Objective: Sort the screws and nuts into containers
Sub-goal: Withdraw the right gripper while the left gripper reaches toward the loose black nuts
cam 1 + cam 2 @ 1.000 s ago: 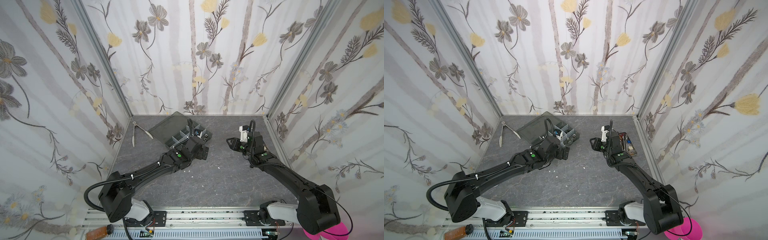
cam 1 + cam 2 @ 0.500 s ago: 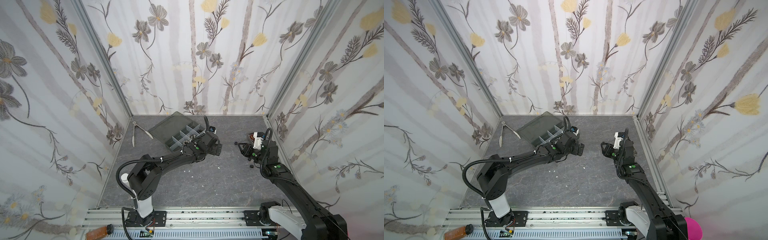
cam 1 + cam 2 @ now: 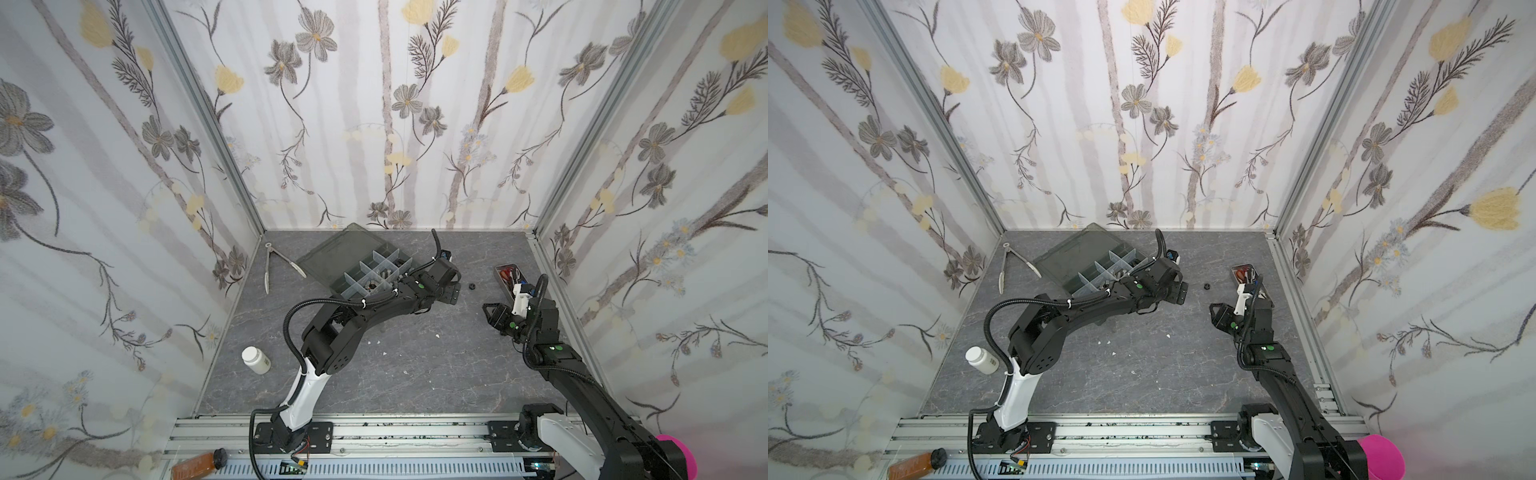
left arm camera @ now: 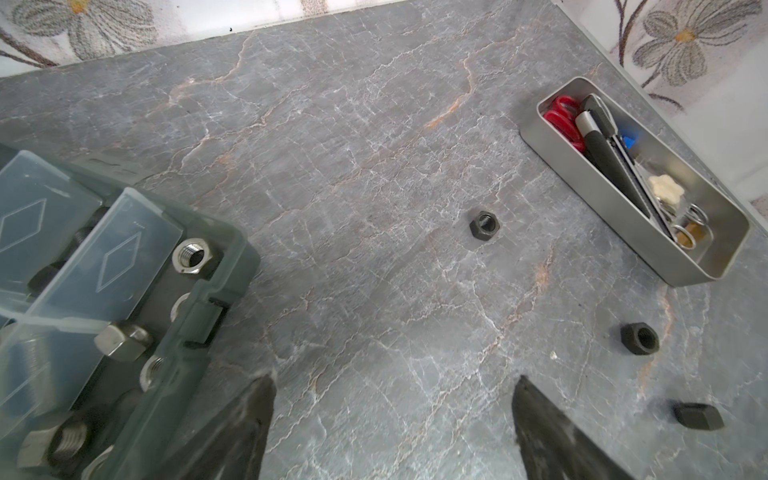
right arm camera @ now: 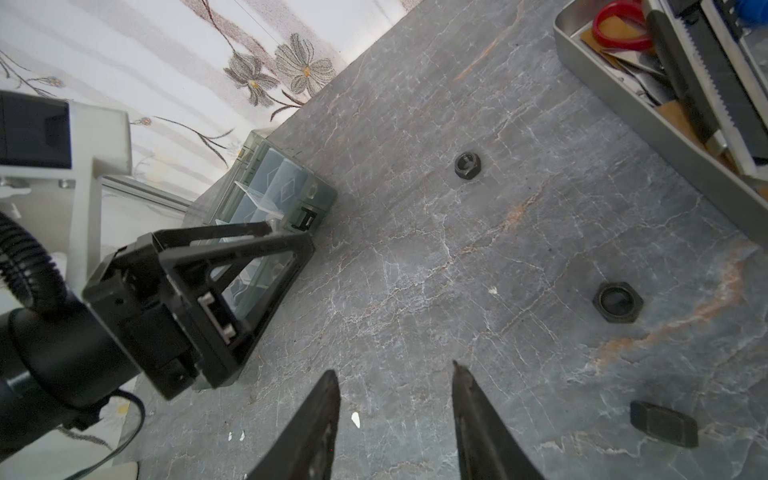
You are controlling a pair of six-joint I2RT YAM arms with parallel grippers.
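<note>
The dark organizer box (image 3: 332, 259) (image 3: 1067, 259) lies open at the back, its containers split by pale dividers. In the left wrist view silver nuts (image 4: 193, 255) and a silver screw (image 4: 122, 340) lie in the corner compartment of the box (image 4: 232, 266). Three black nuts (image 4: 484, 224) (image 4: 640, 338) (image 4: 698, 415) lie loose on the floor; both top views show one nut (image 3: 471, 286) (image 3: 1205, 285). My left gripper (image 3: 455, 293) (image 4: 395, 378) hangs open and empty just beyond the box's corner. My right gripper (image 3: 486, 309) (image 5: 393, 368) is open and empty, facing the loose nuts (image 5: 618, 302) (image 5: 663, 424).
A narrow metal tray (image 3: 502, 270) (image 4: 582, 195) with red-handled scissors and tools sits at the right wall. Silver tongs (image 3: 268, 270) lie at the back left. A white bottle (image 3: 255, 360) lies at the front left. Small white crumbs dot the floor.
The left arm has swung right from over the box to beyond its corner, jaws narrowing a little. The right gripper has drawn back toward the right and front, jaws slightly wider.
</note>
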